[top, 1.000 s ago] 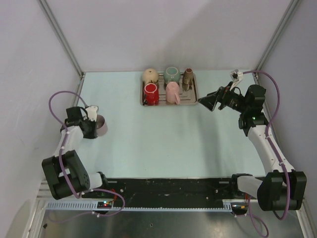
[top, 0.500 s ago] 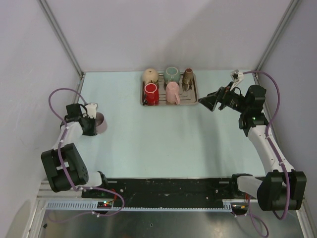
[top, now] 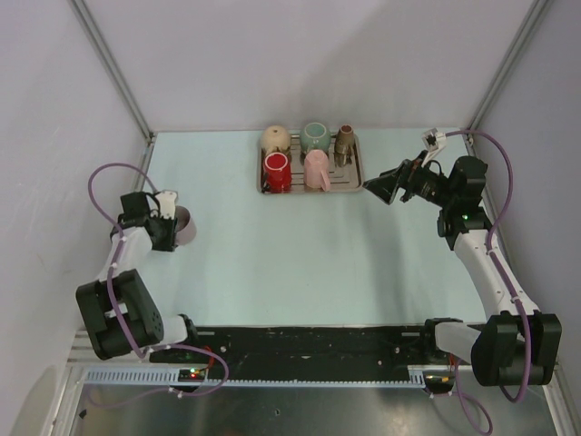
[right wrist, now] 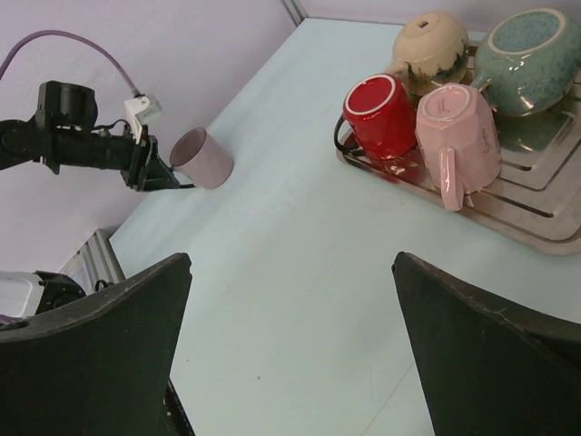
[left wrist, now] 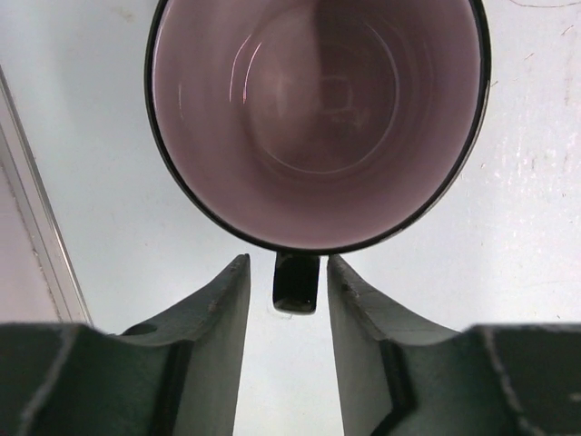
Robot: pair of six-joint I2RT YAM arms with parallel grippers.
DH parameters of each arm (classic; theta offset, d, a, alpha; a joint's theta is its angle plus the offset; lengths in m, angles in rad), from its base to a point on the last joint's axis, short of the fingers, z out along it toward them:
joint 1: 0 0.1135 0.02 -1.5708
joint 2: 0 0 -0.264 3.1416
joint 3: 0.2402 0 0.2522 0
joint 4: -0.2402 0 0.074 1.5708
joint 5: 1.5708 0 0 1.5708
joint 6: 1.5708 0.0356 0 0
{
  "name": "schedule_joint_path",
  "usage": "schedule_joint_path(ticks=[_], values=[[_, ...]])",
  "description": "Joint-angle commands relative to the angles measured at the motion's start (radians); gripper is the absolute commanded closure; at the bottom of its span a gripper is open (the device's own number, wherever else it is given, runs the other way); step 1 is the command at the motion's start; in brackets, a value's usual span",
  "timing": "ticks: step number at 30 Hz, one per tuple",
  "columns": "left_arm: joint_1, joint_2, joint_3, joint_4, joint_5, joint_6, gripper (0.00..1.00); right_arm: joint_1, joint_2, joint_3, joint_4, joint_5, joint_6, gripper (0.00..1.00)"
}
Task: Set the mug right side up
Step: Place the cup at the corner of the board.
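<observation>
mug (left wrist: pixel 318 118) is at the left side of the table (top: pixel 318 254), well apart from the tray (top: pixel 356 182) at the far middle. from the left wrist view you look straight into its purple inside, down to the bottom, so its mouth faces up to that camera. its dark handle (left wrist: pixel 296 282) points to your left gripper (left wrist: pixel 286 263) and sits between the two fingers (left wrist: pixel 227 309). the jaws are a little apart, and you can see a thin gap on each side of the handle, so they do not squeeze it. your right gripper (top: pixel 381 186) hangs above the table just beside the right end of the tray. its jaws are spread wide and hold nothing. on the tray a red mug (right wrist: pixel 379 115) and a pink mug (right wrist: pixel 458 132) are close together, both bottom up.
</observation>
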Motion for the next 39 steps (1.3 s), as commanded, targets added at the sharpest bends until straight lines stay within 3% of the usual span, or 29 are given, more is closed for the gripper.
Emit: schedule_joint_path(ticks=[1,28,39], values=[[0.005,-0.059,-0.016,0.020,-0.010,0.018,0.53,-0.007,-0.022,0.003,0.043,-0.013,0.007,0.00],[-0.005,-0.421,0.006,-0.144,0.056,0.039,0.05,-0.004,-0.011,0.003,0.043,0.007,-0.001,0.01],[-0.233,-0.495,0.052,-0.165,0.024,-0.055,0.00,-0.001,-0.016,0.003,0.031,0.033,-0.020,0.01]])
